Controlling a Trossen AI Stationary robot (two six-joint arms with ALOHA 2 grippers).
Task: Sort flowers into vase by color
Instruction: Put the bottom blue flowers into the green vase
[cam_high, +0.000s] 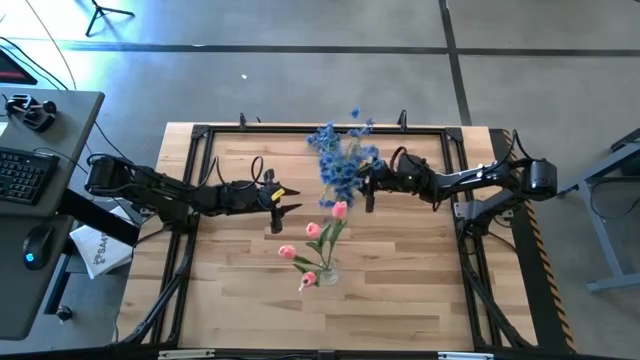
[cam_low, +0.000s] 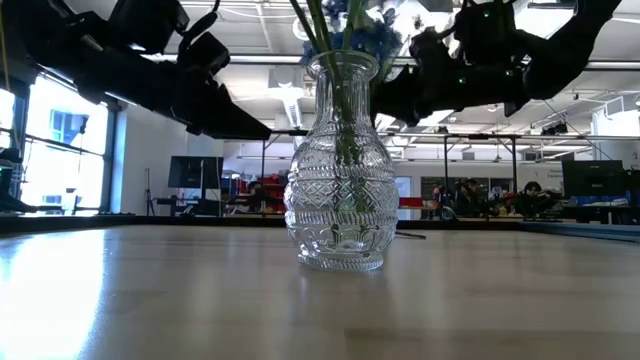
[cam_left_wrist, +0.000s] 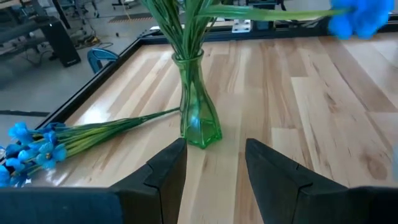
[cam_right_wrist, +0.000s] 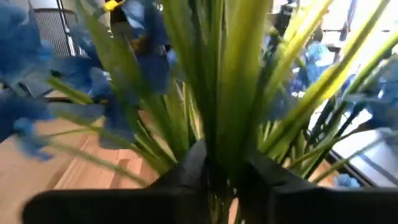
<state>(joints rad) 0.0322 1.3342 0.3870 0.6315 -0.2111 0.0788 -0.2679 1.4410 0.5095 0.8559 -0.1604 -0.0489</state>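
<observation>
Right gripper (cam_right_wrist: 219, 174) clamps a blue spray's stems (cam_right_wrist: 233, 93) above the green glass vase (cam_low: 338, 170) at the table's far side, left gripper (cam_left_wrist: 214, 165) waits open nearby; a crooked drop could tip it.

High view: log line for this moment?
left gripper open, empty, beside pink tulips | right gripper shut on blue spray stems | loose blue spray lying on table

I see a table (cam_high: 400, 290) of pale, smooth wood with a soft shine. The clear vase (cam_low: 336, 170) looks like bumpy, patterned glass. The green vase (cam_left_wrist: 198, 102) is smooth and shiny. My grippers' fingers (cam_left_wrist: 166, 171) look like matt black plastic.
</observation>
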